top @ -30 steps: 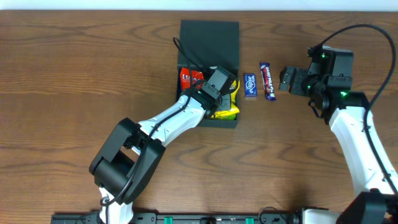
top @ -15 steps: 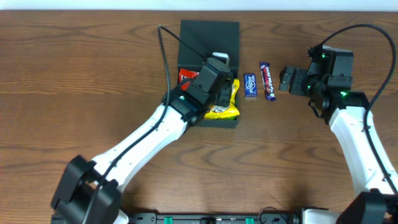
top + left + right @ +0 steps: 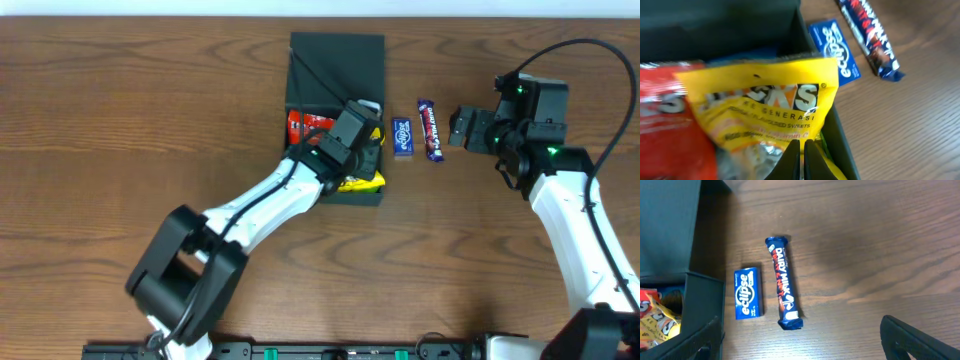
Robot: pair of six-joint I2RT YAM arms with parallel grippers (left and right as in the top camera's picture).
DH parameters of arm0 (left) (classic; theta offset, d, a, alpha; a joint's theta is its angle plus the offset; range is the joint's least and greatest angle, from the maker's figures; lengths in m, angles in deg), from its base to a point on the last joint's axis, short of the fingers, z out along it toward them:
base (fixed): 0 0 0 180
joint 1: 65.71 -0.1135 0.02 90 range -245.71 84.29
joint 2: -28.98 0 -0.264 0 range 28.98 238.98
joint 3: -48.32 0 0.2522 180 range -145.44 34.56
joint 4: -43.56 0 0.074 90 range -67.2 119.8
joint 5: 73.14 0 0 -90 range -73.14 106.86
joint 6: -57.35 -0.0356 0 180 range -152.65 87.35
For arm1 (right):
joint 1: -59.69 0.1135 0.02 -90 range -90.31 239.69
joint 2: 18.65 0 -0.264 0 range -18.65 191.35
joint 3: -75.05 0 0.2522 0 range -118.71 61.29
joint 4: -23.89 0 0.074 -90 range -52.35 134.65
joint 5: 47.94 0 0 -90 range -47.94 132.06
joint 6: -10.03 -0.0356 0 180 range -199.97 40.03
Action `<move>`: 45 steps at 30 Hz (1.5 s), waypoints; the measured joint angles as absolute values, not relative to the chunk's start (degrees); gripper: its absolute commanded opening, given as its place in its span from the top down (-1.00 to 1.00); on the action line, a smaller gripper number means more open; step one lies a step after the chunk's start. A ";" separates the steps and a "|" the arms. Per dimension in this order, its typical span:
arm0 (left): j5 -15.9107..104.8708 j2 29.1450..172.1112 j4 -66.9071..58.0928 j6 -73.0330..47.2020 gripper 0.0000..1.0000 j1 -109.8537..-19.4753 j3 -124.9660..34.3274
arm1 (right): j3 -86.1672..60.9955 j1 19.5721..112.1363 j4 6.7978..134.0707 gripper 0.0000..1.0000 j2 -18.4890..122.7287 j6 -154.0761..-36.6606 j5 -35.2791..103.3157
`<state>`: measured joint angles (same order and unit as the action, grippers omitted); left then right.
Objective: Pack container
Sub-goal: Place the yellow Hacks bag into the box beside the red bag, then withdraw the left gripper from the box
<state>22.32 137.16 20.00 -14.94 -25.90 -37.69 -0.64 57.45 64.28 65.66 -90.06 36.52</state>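
The dark teal container (image 3: 335,60) lies open on the table, its lid flat behind the box. A red packet (image 3: 300,124) and a yellow sweets packet (image 3: 366,181) are inside. My left gripper (image 3: 364,150) is over the box's right half, shut on the lower edge of the yellow packet (image 3: 765,107), with its fingertips (image 3: 802,146) pinching the wrapper next to the box wall (image 3: 840,142). My right gripper (image 3: 463,127) is open and empty, hovering just right of a blue Dairy Milk bar (image 3: 430,130).
A blue Eclipse mint pack (image 3: 402,136) lies between the container and the Dairy Milk bar. Both show in the right wrist view, the pack (image 3: 748,293) and the bar (image 3: 784,282), with the container wall (image 3: 670,225) at left. Bare wooden table surrounds them.
My left wrist swung up and back over the box, then came down again to its front right, still on the yellow packet. The right arm has not moved.
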 measured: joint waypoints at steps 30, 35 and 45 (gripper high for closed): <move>21.53 139.13 29.02 -20.64 0.88 -25.86 -37.78 | -0.64 57.45 64.26 -0.98 65.66 -90.06 36.52; 21.16 143.17 32.24 -21.01 0.88 -25.86 -37.78 | -0.64 57.45 64.28 -0.98 65.66 -90.06 36.52; 20.94 146.67 34.88 -21.14 0.88 -25.90 -37.82 | -0.64 57.45 64.28 -0.98 65.66 -90.06 36.52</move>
<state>20.94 146.67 34.88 -21.14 -25.90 -37.82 -0.64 57.45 64.28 65.66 -90.06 36.52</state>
